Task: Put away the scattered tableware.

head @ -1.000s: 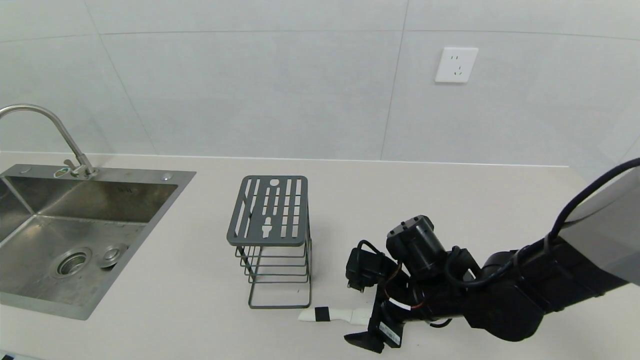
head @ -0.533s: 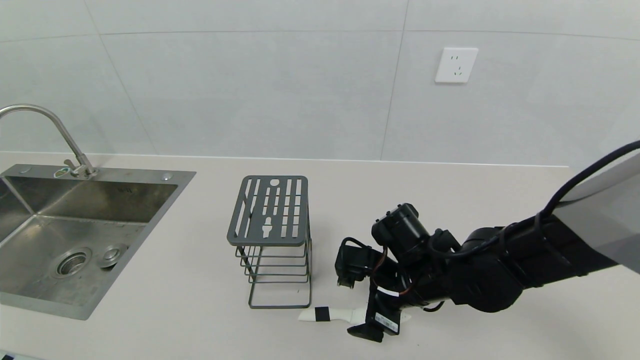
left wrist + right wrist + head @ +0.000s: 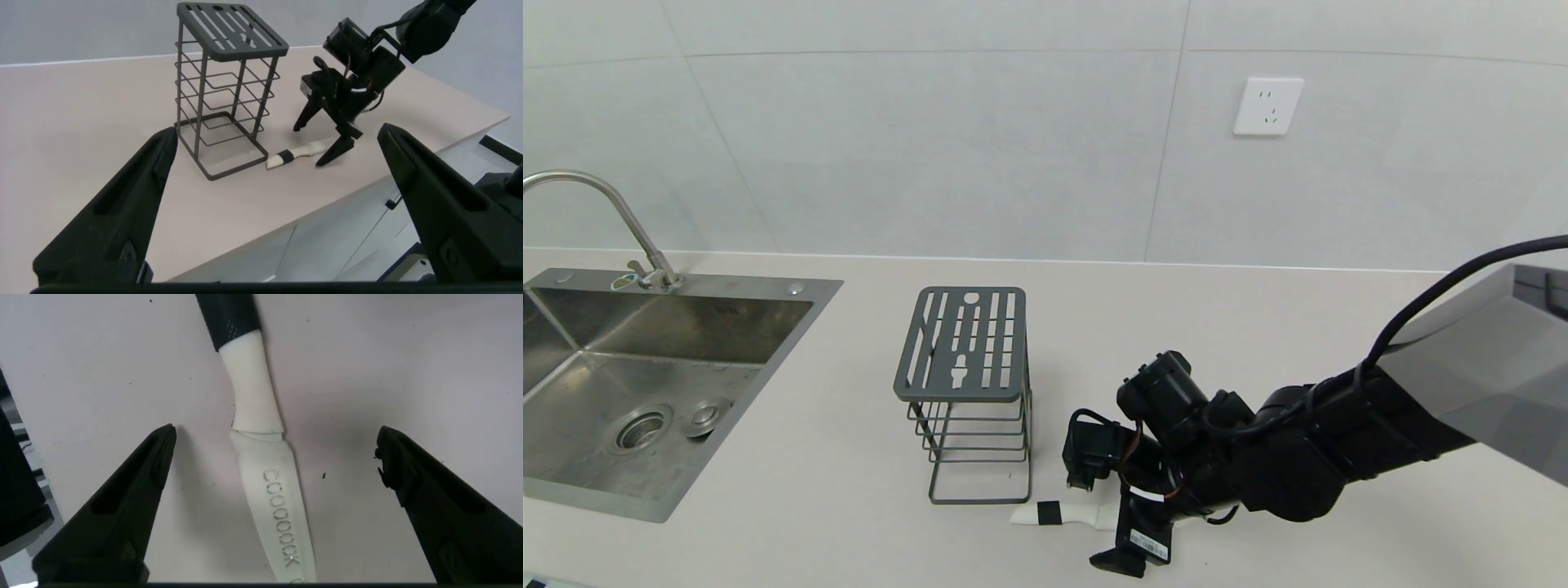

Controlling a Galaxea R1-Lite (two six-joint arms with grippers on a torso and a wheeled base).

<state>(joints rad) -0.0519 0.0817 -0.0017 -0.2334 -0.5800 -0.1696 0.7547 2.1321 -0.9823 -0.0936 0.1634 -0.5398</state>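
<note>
Right gripper (image 3: 275, 445) astride knife (image 3: 1072, 514)

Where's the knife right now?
Head view: knife lies flat on the counter off the front right corner of the wire rack, straddled by the open right gripper.

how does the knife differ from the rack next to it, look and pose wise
The knife is white with a black band on its handle; the rack is dark grey wire with a slotted top plate. The knife lies flat on the counter; the rack stands upright. The knife is one slim solid piece; the rack is far taller and open-sided. Both rest on the same counter, close together.
</note>
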